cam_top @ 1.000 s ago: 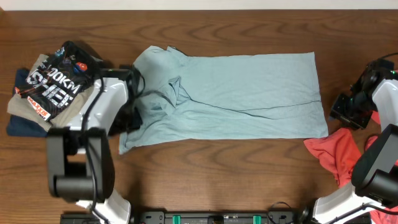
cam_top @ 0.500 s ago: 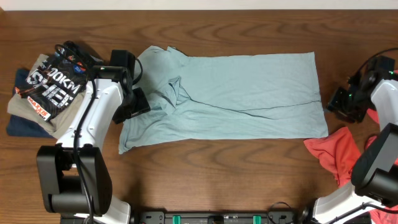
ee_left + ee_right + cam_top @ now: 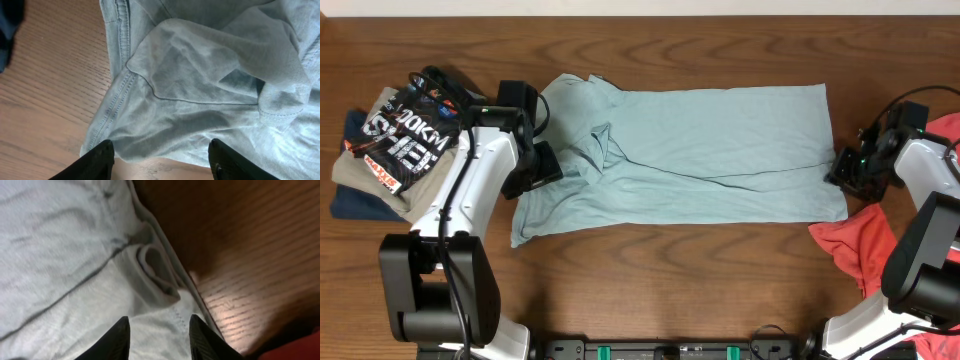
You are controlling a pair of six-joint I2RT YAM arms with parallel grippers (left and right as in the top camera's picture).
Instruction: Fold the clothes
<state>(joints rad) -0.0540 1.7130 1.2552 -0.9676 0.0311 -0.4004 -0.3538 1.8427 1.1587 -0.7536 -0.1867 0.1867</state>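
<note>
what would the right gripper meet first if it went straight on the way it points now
Most likely the T-shirt: its folded hem edge lies directly ahead of the open right gripper, with the wooden table just beside it. How far off is unclear.

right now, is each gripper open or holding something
Left gripper: open, above the shirt, holding nothing.
Right gripper: open, above the shirt's edge, holding nothing.
</note>
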